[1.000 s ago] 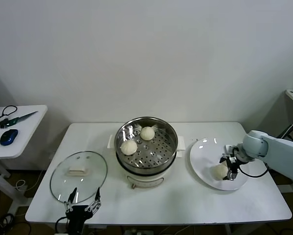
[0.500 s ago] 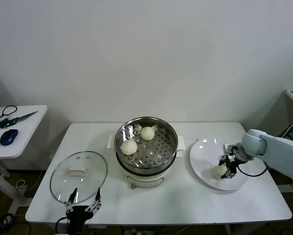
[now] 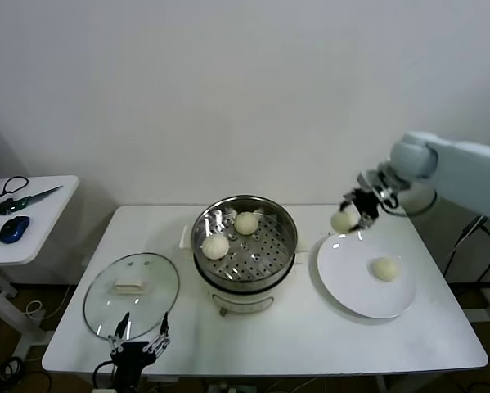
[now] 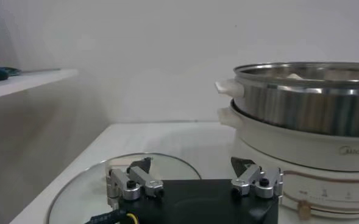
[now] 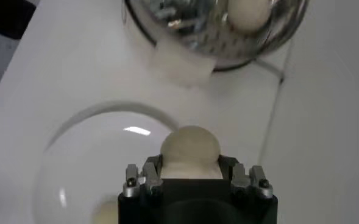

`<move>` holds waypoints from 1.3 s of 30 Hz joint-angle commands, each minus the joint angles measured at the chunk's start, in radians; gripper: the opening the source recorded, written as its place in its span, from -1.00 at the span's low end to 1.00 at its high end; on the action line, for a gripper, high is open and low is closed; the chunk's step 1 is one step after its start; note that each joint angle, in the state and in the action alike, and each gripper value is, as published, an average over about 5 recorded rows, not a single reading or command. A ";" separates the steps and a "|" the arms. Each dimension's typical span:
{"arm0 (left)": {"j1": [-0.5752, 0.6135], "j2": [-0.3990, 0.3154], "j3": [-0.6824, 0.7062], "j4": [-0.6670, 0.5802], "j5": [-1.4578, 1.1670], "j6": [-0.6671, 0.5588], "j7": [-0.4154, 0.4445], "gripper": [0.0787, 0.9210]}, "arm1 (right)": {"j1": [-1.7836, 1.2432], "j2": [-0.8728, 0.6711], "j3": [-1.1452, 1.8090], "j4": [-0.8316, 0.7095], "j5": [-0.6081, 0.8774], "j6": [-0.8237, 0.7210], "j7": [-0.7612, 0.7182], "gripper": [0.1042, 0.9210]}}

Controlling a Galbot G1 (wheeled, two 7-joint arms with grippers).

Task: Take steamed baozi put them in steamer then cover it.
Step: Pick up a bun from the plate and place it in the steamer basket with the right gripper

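a steamed baozi [image 3: 342, 220] is held between the closed fingers of the right gripper [image 3: 352, 214], raised above the far edge of the white plate [image 3: 347, 282], between that plate and the steamer [image 3: 245, 244]. in the right wrist view the bun [image 5: 189, 146] is seen pinched at its sides only, with nothing beneath it. two baozi [image 3: 216, 246] [image 3: 246, 223] are already seated on the perforated tray, toward its far left part, and one baozi [image 3: 384, 268] is left on the plate. the glass cover [image 3: 132, 286] is lying flat on the white table [image 3: 310, 336], to the left of the steamer, with the left gripper [image 3: 136, 344] parked open just in front of it at the table's near edge.

the bun is judged soft, so it could be squashed or let slip if the grip is too tight or too slack during the carry. a low path could see it knocked against the steamer's steel rim and dropped on the table. a release over the two seated buns could leave it stacked or rolling, and too little room could be left for the last one. the cover would then not sit flush on the rim.
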 commanded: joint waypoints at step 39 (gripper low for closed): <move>0.019 -0.008 -0.016 -0.026 -0.005 -0.001 -0.003 0.77 | -0.228 0.412 0.022 0.033 -0.485 0.428 0.215 0.48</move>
